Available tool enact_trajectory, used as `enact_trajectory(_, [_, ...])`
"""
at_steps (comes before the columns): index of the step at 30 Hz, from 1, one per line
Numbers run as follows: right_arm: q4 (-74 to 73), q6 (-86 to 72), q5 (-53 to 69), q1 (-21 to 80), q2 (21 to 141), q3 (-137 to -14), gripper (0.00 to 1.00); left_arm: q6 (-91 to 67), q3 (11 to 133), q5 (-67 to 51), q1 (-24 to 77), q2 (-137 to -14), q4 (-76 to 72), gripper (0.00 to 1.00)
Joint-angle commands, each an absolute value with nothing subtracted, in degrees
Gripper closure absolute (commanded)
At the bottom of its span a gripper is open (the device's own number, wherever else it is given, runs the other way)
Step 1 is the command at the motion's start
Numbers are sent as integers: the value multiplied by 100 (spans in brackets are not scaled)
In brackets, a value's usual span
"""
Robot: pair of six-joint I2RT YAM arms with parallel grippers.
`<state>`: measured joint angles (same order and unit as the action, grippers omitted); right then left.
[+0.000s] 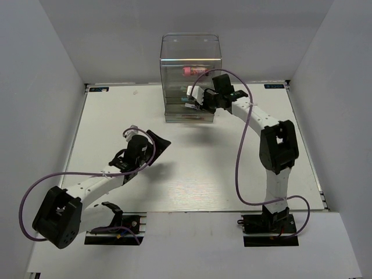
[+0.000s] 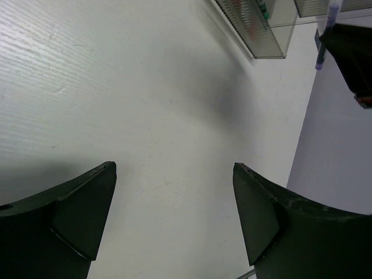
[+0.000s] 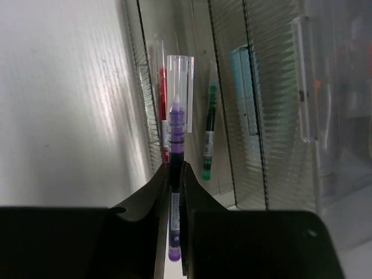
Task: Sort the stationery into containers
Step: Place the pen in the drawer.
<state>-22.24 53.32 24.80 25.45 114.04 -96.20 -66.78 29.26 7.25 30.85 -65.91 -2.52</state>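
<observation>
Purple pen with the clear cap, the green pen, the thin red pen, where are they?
Purple pen with clear cap (image 3: 176,125): right wrist view, its purple barrel.
Green pen (image 3: 209,131): right wrist view, middle of barrel.
Thin red pen (image 3: 163,99): right wrist view, its red barrel.

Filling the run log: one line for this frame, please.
left claw open, above table | right claw shut on purple pen, at cabinet front | cabinet holds pink marker, red pen, green pen | purple pen not yet stowed
</observation>
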Motion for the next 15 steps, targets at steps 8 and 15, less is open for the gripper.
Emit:
enact_trajectory(8, [-1318, 6398, 1477, 2724, 12374, -10423, 76, -6548, 2655, 738, 3067, -6064, 211, 9])
enact_trajectory(15, [-1389, 6329, 1819, 2751, 12165, -10196, 58, -6548, 2602, 738, 3067, -6143, 211, 9])
